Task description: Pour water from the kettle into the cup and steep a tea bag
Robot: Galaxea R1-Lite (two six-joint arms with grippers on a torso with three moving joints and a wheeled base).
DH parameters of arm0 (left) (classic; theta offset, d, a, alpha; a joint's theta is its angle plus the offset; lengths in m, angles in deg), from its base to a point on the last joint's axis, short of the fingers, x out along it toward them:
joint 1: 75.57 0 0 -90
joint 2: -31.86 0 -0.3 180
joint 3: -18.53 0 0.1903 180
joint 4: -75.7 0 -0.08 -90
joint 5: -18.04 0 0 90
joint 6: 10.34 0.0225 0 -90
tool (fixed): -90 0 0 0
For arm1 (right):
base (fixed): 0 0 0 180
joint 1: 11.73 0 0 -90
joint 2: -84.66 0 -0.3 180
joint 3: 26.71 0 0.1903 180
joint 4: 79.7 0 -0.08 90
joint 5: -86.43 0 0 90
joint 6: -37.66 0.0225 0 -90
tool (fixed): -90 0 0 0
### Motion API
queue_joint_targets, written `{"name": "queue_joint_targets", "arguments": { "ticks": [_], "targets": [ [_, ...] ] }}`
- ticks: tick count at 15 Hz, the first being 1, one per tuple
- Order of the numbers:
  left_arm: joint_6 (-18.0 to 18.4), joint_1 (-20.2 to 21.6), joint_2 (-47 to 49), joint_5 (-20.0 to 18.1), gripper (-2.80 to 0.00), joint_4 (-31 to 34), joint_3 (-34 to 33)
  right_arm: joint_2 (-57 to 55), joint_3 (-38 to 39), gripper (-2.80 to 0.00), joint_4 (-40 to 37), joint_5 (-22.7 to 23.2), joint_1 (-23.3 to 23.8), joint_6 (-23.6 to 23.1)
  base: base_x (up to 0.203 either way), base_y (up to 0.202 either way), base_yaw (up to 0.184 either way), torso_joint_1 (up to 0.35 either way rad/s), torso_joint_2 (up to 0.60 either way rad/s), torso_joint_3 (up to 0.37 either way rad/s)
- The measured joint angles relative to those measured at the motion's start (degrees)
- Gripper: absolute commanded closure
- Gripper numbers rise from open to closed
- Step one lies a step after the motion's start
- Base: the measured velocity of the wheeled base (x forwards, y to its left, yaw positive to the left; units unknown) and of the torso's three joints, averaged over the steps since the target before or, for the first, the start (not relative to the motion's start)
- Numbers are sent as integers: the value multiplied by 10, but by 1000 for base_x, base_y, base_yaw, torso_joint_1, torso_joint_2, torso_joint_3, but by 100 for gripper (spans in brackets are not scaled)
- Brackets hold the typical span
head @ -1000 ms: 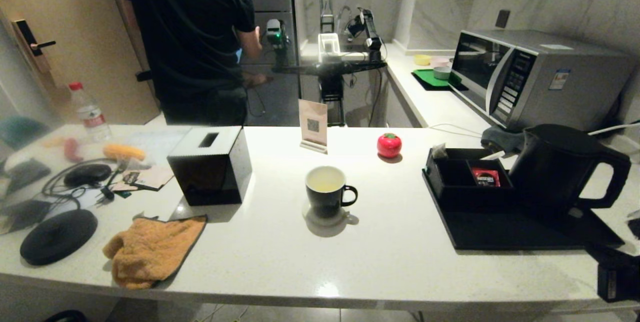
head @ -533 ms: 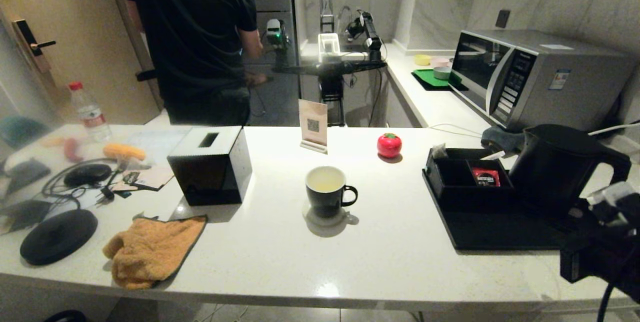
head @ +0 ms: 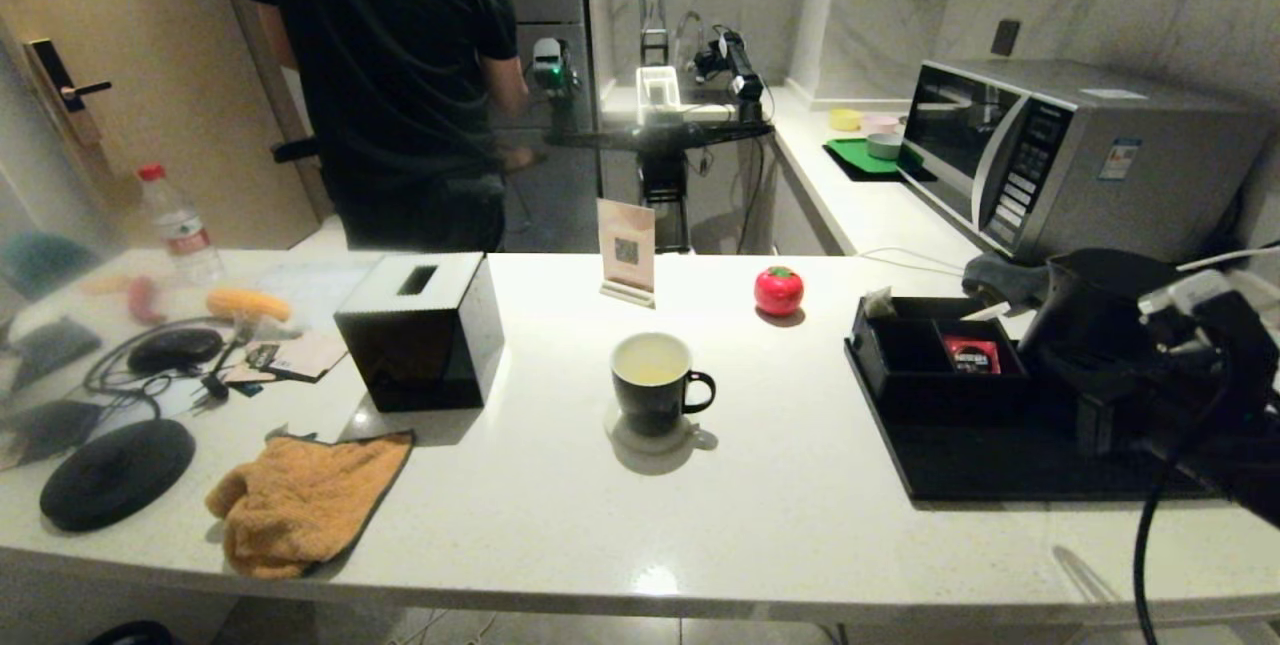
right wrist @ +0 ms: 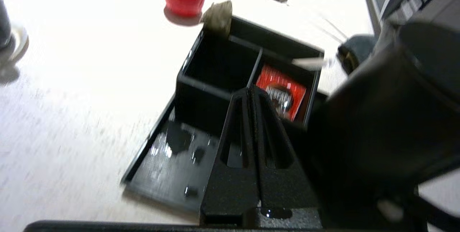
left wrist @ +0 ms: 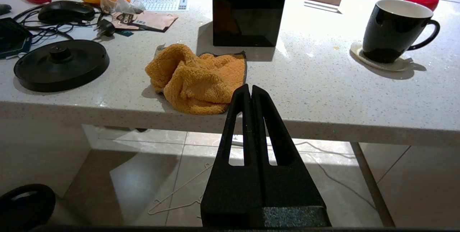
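While its 2 fingers are pressed together around nothing, the right end effector (right wrist: pixel 251 91) has risen from the tabletop's (head: pixel 780 525) near right edge within the last second and now hangs over the black tray (head: pixel 990 470), just in front of the kettle (head: pixel 1095 325) and aimed at the divided box (head: pixel 935 355). Judging from that, the kettle has been put down on the tray and the arm is going for the tea bag (right wrist: pixel 218 15), which sits propped on the box's far left corner. One compartment holds a red packet (right wrist: pixel 282 90), not the target; the fingers must part before any grasp.

Well to the left, the cup (head: pixel 655 385) stands on a coaster, holding pale yellowish water (head: pixel 650 365), so pouring looks finished. A red tomato-shaped object (head: pixel 778 290) stands between cup and box but off the direct line. The left end effector (left wrist: pixel 250 91), fingers closed and empty, hangs above tabletop level near the orange cloth (left wrist: pixel 197 77).
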Motion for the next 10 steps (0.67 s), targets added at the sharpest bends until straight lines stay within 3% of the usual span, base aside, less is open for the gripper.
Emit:
{"name": "queue_joint_targets", "arguments": {
  "ticks": [5, 10],
  "targets": [
    [0, 0, 0, 0, 0, 0, 0, -18, -67, 0, -28, 0, -15, 5, 0, 0, 0, 0, 0, 0],
    [0, 0, 0, 0, 0, 0, 0, -42, -185, 0, -112, 0, -25, 7, 0, 0, 0, 0, 0, 0]
  ]
}}
